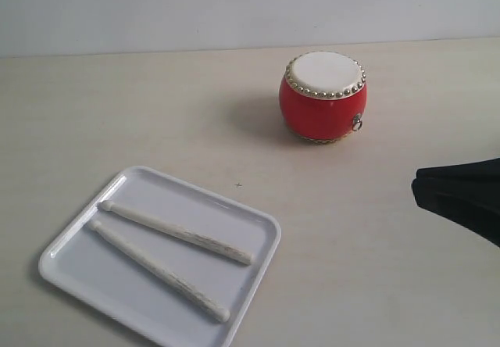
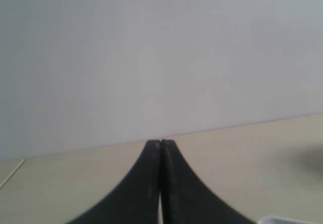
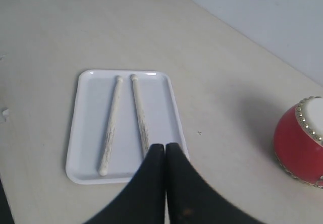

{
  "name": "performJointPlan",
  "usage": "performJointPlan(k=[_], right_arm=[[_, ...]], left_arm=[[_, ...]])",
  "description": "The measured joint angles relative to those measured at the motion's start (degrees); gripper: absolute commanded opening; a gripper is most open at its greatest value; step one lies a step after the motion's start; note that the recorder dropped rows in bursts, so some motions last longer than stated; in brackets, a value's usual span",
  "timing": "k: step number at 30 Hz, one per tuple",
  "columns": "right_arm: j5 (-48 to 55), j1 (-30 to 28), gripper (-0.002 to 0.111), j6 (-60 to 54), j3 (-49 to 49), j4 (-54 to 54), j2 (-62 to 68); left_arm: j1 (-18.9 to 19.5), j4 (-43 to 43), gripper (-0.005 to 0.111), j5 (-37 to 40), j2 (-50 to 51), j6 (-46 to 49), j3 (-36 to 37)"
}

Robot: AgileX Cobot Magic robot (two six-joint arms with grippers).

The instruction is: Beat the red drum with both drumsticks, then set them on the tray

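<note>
I have the red drum (image 1: 323,97) standing upright on the tabletop (image 1: 375,269) toward the far side, cream skin facing up, gold studs around the rim and its small metal ring (image 1: 357,122) hanging on the side that faces the camera's right. Nothing touches it.

Both drumsticks lie inside the white tray (image 1: 195,202), which sits on the near left of the exterior view, well apart from the drum. The farther drumstick (image 1: 176,231) and the nearer drumstick (image 1: 156,269) rest flat on the tray floor side by side. They are close at their small rounded tips near the tray's left corner and spread a little wider at the other ends. I see a narrow gap between them along their whole length.

From the right wrist camera I see the tray (image 3: 91,98) and the two sticks (image 3: 111,125) (image 3: 140,113) beyond the right gripper (image 3: 165,146), with the drum (image 3: 299,143) off to one side. That gripper's jaws are pressed together with nothing between them. In the exterior view it shows as a dark shape (image 1: 422,187) at the right edge, above the tabletop and clear of everything.

The left gripper (image 2: 161,142) is likewise pressed together and empty, pointing over bare tabletop toward the pale wall (image 2: 151,57).
</note>
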Motion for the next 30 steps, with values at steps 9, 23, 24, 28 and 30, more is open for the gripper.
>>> performJointPlan(k=[9, 23, 24, 28, 30], right_arm=[[0.0, 0.0, 0.000, 0.0, 0.0, 0.0, 0.0], [0.0, 0.0, 0.000, 0.0, 0.0, 1.0, 0.0], [0.0, 0.0, 0.000, 0.0, 0.0, 1.0, 0.0], [0.0, 0.0, 0.000, 0.0, 0.0, 1.0, 0.0], [0.0, 0.0, 0.000, 0.0, 0.0, 1.1, 0.0]], left_arm=[[0.0, 1.5, 0.000, 1.7, 0.0, -11.4, 0.0], [0.0, 1.6, 0.000, 1.7, 0.0, -14.1, 0.0], [0.0, 1.6, 0.000, 1.7, 0.0, -14.1, 0.0], [0.0, 1.6, 0.000, 1.8, 0.0, -14.1, 0.0], [0.0, 1.6, 0.000, 1.9, 0.0, -14.1, 0.0]])
